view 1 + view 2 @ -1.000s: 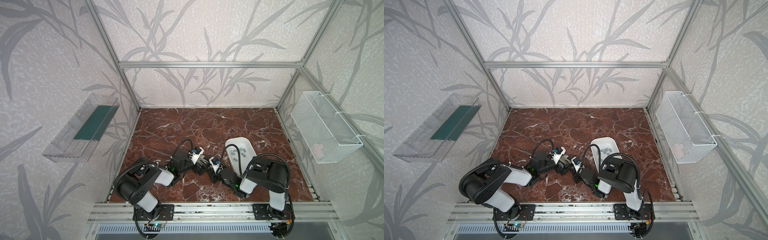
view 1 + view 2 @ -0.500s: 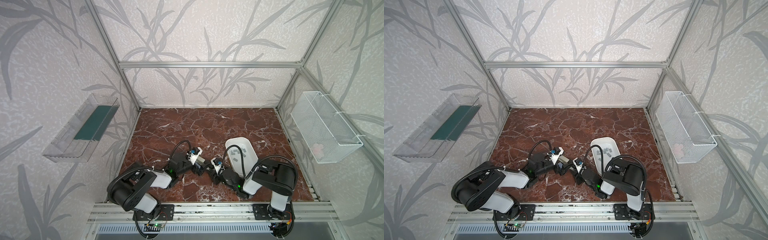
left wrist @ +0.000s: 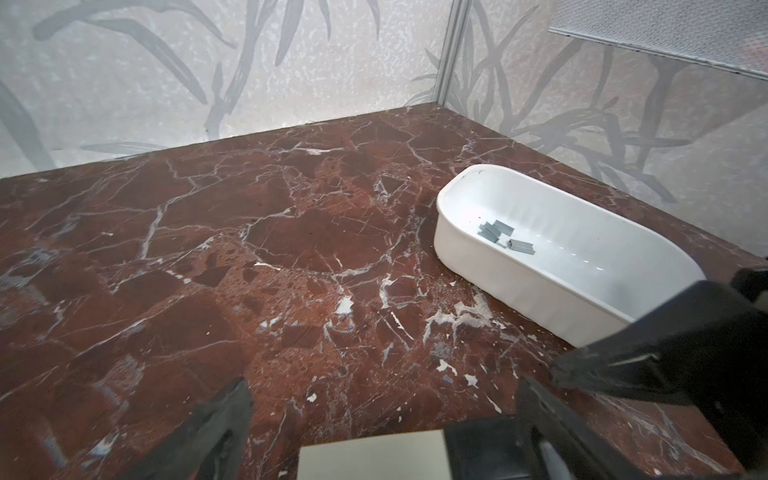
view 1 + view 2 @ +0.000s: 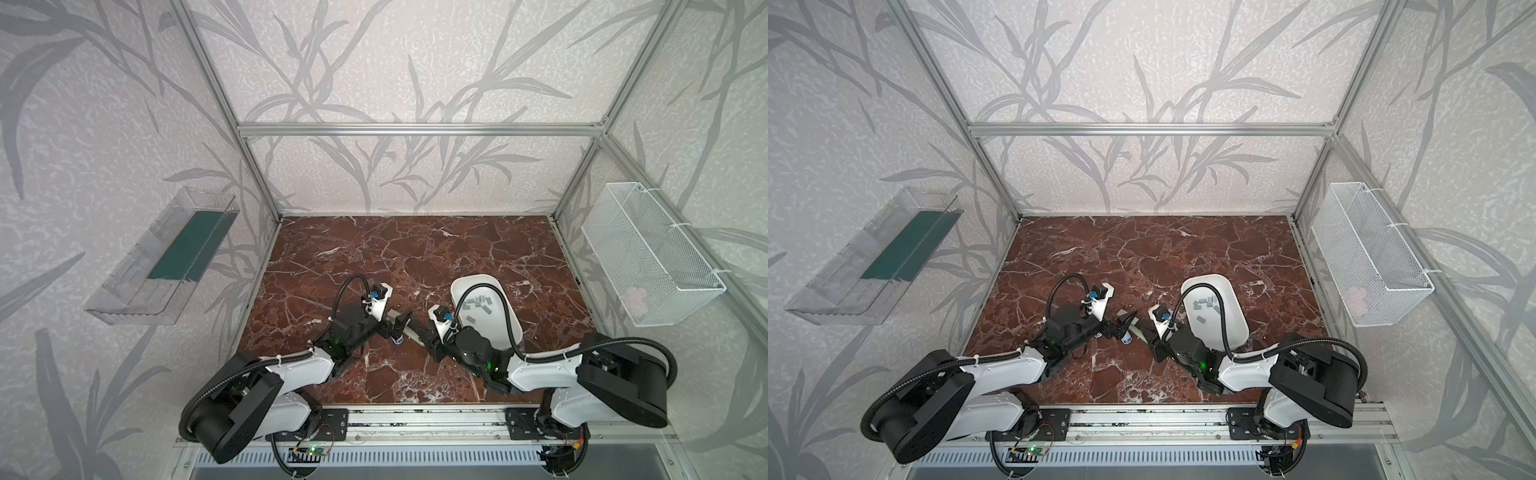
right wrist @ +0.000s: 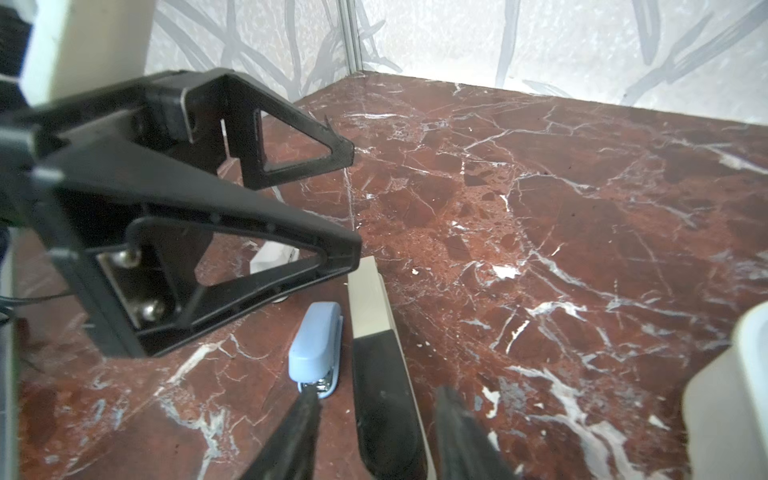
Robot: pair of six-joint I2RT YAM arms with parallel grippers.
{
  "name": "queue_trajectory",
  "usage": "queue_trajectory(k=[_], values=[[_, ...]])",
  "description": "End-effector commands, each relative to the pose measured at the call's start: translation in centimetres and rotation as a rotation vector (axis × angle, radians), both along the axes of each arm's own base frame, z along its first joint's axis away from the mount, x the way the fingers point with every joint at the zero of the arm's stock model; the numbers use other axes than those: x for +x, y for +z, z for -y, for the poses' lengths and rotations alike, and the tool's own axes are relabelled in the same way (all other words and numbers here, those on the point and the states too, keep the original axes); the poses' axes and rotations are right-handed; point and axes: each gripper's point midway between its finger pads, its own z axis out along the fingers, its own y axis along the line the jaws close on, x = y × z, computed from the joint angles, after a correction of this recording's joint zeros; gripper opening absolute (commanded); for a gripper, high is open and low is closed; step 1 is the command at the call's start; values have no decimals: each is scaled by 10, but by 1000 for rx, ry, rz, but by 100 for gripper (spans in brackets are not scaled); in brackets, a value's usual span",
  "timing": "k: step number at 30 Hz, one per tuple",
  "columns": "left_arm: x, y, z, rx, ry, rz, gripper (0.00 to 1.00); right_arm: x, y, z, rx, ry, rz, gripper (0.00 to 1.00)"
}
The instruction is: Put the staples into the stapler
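Observation:
A long beige and black stapler (image 5: pixel 376 332) lies flat on the marble floor (image 4: pixel 415 257), seen in both top views (image 4: pixel 413 333) (image 4: pixel 1139 331). My right gripper (image 5: pixel 376 432) is open and straddles its black end, with a gap on one side. My left gripper (image 5: pixel 354 201) is wide open over the beige end (image 3: pixel 374 455), and its fingers (image 3: pixel 226 419) stand apart from it. A small pale-blue stapler (image 5: pixel 316 353) lies beside the long one (image 4: pixel 398 340). The staples (image 3: pixel 505 239), several grey strips, lie in the white tray (image 3: pixel 478 266) to the right (image 4: pixel 478 302).
The white tray (image 4: pixel 512 328) stands right behind my right wrist. A wire basket (image 4: pixel 648 257) hangs on the right wall and a clear shelf (image 4: pixel 166 257) on the left wall. Bare marble stretches to the back wall.
Both arms have swung slightly outward at the shoulders, while both grippers stay at the long stapler. The staplers and the tray have not moved.

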Motion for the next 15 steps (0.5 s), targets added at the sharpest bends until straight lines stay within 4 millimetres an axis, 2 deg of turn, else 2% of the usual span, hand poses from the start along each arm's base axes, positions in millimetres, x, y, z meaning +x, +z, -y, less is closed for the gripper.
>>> queue_trajectory(k=[1, 7, 11, 15], values=[[7, 4, -5, -3, 55, -13, 99, 8, -7, 1, -107, -47, -41, 32], [9, -3, -4, -13, 63, -41, 99, 15, -17, -15, -130, -42, -69, 25], [10, -12, -2, -1, 64, -62, 99, 16, -33, -19, -159, -41, -98, 21], [12, -16, -1, -4, 65, -69, 99, 17, -39, -18, -172, -49, -105, 21]])
